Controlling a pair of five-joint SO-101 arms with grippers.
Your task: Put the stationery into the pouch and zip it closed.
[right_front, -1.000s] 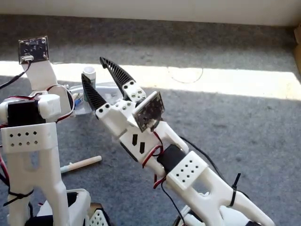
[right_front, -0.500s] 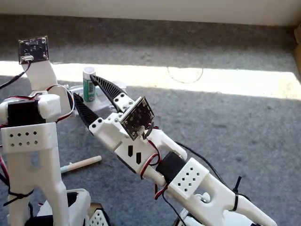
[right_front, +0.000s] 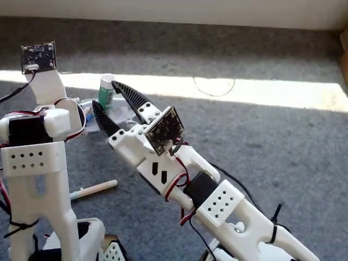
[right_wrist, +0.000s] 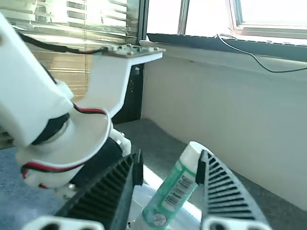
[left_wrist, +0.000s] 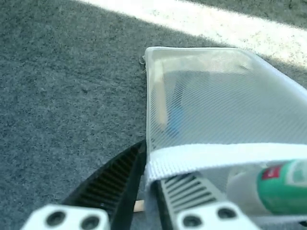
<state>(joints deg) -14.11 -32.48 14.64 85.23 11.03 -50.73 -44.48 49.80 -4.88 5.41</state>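
Note:
A clear mesh pouch [left_wrist: 216, 100] lies on the grey carpet, and a pen shape shows through its mesh. My left gripper [left_wrist: 149, 167] is shut on the pouch's white zip edge. A green glue stick [right_wrist: 173, 191] stands tilted at the pouch mouth [right_front: 91, 124], between the fingers of my right gripper [right_wrist: 170, 155], which is open. Its cap leans on one fingertip, with a gap to the other. In the high view the glue stick [right_front: 104, 98] pokes up beside the left arm [right_front: 38, 147], with the right gripper [right_front: 105, 92] around it. A pale pen [right_front: 93, 190] lies loose on the carpet.
The left arm's tall white base [right_front: 32, 217] stands close to the pouch and the pen. A bright sunlit strip [right_front: 244, 92] crosses the carpet, with a thin wire loop [right_front: 215, 87] on it. A pale wall [right_front: 217, 11] bounds the far side.
My right gripper dipped down and left toward the pouch, then rose slightly. More of the glue stick shows now, and it leans instead of standing straight. The left arm kept still.

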